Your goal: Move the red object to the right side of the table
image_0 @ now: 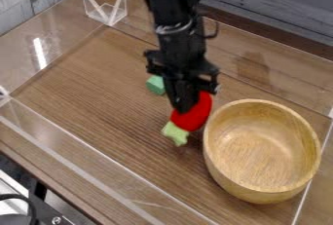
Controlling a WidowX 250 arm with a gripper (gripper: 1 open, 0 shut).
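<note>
The gripper [190,100] points almost straight down, and its jaws are closed tight on the red object [193,114]. This is a little red toy fruit with a pale green leafy tip. The red part sits right under the gripper, and the green tip sticks out below it and to the left, away from the wooden bowl [264,149]. So the fruit lies slanted, red end up near the jaws and green end low by the table [92,93].

The fruit is just beside the bowl, at the bowl's left rim. I cannot tell if the green tip touches the wood or hangs just over it.

A green block [156,85] peeks out behind the gripper, farther from the bowl.

The bowl fills the right side, so the fruit probably has to go over or around it.
</note>
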